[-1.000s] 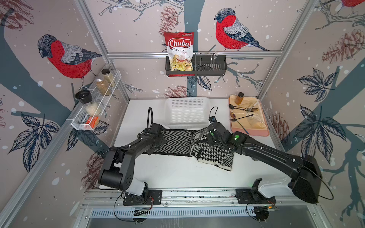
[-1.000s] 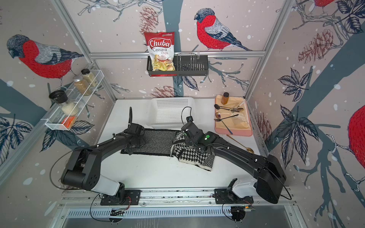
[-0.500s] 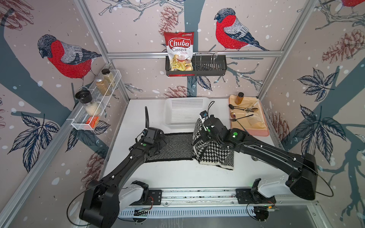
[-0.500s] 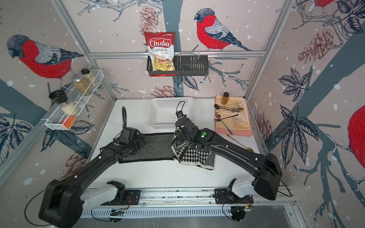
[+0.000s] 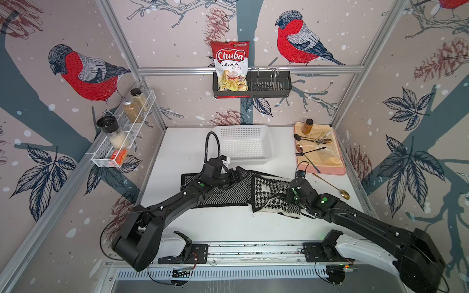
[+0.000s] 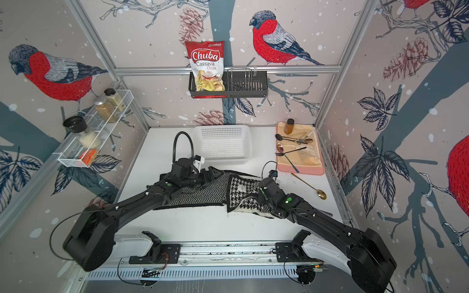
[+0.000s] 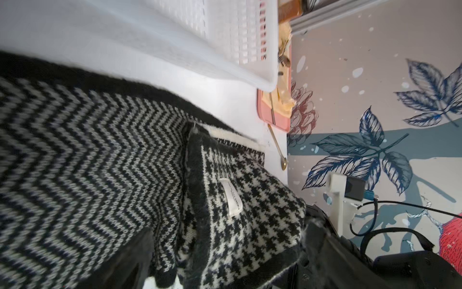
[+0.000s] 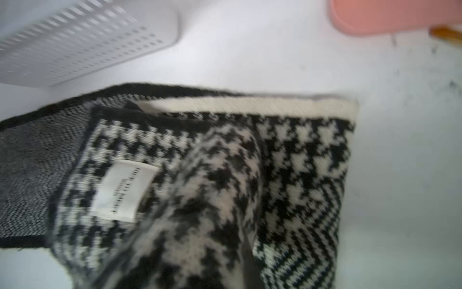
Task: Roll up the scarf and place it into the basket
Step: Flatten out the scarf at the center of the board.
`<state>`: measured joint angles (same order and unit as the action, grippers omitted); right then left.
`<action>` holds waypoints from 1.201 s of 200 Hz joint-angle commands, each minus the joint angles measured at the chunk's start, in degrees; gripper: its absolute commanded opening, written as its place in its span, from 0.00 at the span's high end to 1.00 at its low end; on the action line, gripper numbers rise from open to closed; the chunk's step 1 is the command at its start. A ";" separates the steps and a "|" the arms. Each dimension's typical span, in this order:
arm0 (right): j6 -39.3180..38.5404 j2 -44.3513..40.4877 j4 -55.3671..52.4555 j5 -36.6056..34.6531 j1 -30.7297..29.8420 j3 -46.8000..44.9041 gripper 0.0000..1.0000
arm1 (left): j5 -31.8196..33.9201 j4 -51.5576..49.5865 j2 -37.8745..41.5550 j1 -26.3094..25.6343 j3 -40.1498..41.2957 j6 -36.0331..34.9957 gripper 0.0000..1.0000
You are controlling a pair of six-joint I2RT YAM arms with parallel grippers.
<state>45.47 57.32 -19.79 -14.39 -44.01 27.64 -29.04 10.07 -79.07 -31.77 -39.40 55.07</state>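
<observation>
The left gripper (image 5: 235, 175) sits over the herringbone half of the scarf (image 5: 232, 196), its jaws wide apart and holding nothing. The scarf lies stretched across the middle of the table (image 5: 228, 225), just in front of the basket (image 5: 253, 160) and outside it. Toward the right, its houndstooth end is folded back over itself in a loose heap. There the right gripper (image 5: 288, 196) has its jaws closed on a fold of that cloth.
</observation>
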 commanded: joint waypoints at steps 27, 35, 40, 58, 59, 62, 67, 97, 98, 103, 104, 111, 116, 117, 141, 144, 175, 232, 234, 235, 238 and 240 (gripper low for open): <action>8.16 0.69 5.36 0.66 0.33 -5.11 1.00 | -1.97 6.48 -11.42 -4.84 -3.60 -0.01 0.03; 7.77 1.07 5.38 0.69 0.44 -5.09 1.00 | -2.09 6.92 -12.71 -5.14 -4.01 0.21 0.05; 7.71 1.25 5.31 0.68 0.42 -4.97 1.00 | -1.93 7.05 -13.29 -5.35 -4.18 0.22 0.09; 6.94 1.43 5.79 0.80 0.53 -4.89 1.00 | -2.03 7.09 -14.81 -6.03 -5.11 0.13 0.22; 6.92 1.45 5.80 0.83 0.52 -4.88 1.00 | -2.05 7.12 -14.85 -6.07 -5.09 0.13 0.24; 6.85 1.48 5.88 0.85 0.50 -4.88 1.00 | -2.12 7.18 -14.96 -6.18 -5.22 0.20 0.27; 6.65 1.45 6.05 0.84 0.56 -4.88 1.00 | -2.11 7.00 -15.20 -6.30 -5.46 0.21 0.34; 4.70 1.90 7.65 1.72 0.48 -4.30 1.00 | -1.77 6.22 -15.58 -6.64 -6.26 -0.37 0.92; 4.62 1.95 7.74 1.77 0.41 -4.33 1.00 | -1.79 6.16 -15.58 -6.64 -6.33 -0.39 0.92; 4.32 2.13 8.14 1.97 0.35 -4.23 1.00 | -2.02 5.88 -15.66 -6.64 -6.53 -0.61 0.96; 4.25 2.16 8.16 2.03 0.34 -4.20 1.00 | -2.05 5.82 -15.67 -6.64 -6.60 -0.73 0.96; 3.95 2.39 8.44 2.13 0.13 -3.98 1.00 | -2.48 5.46 -15.73 -6.62 -6.87 -0.92 1.00; 3.86 2.59 8.53 2.08 -0.01 -3.79 1.00 | -2.64 5.17 -15.60 -6.64 -6.96 -0.97 1.00; 3.84 2.65 8.49 2.09 -0.02 -3.72 1.00 | -2.62 5.11 -15.59 -6.59 -6.98 -1.00 1.00; 2.43 3.00 8.73 2.04 -0.79 -2.82 1.00 | -1.47 2.90 -12.87 -6.29 -7.20 -2.08 1.00; 1.89 3.04 8.91 2.30 -0.93 -2.63 1.00 | -1.40 2.40 -12.42 -6.23 -7.38 -2.42 1.00; -2.89 -1.13 12.29 0.30 -6.24 -1.05 0.06 | -0.48 -12.12 -3.86 -1.05 -11.25 -10.45 1.00; -2.14 -12.84 13.29 -1.35 -0.16 -4.84 0.00 | 2.45 -38.84 9.31 17.19 -18.97 -25.98 1.00; -2.12 -12.65 13.09 -1.39 0.05 -4.80 0.00 | 2.53 -39.30 9.53 17.51 -19.23 -26.31 1.00; -2.18 -12.57 12.93 -1.41 0.15 -4.75 0.00 | 2.60 -39.49 9.67 17.74 -19.36 -26.41 1.00; -2.27 -12.21 12.48 -1.42 0.56 -4.46 0.00 | 2.84 -40.33 9.89 18.25 -19.62 -26.80 1.00; -2.31 -11.94 12.34 -1.36 0.69 -4.27 0.00 | 3.11 -40.92 10.03 18.61 -19.87 -27.00 1.00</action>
<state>43.62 44.91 -6.39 -14.41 -45.36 22.72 -27.88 -17.80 -70.96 -16.84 -56.71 35.81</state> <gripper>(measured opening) 0.998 0.057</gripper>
